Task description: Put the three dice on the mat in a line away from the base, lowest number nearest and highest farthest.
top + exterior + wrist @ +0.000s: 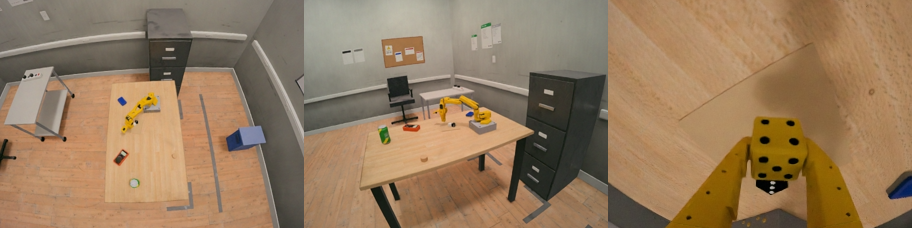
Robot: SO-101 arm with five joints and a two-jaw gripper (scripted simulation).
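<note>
My gripper is shut on the yellow die and holds it above the table. Two of its faces show in the wrist view, with four and five black pips. The black die shows partly below the held die in the wrist view, with a row of three white pips. The white die stands right beside it, hidden in the wrist view. The thin tan mat lies under and ahead of the gripper; its near edge is unclear.
The grey base block stands behind the dice. A blue object lies to one side. A red multimeter, a green can and a wooden disc are farther out.
</note>
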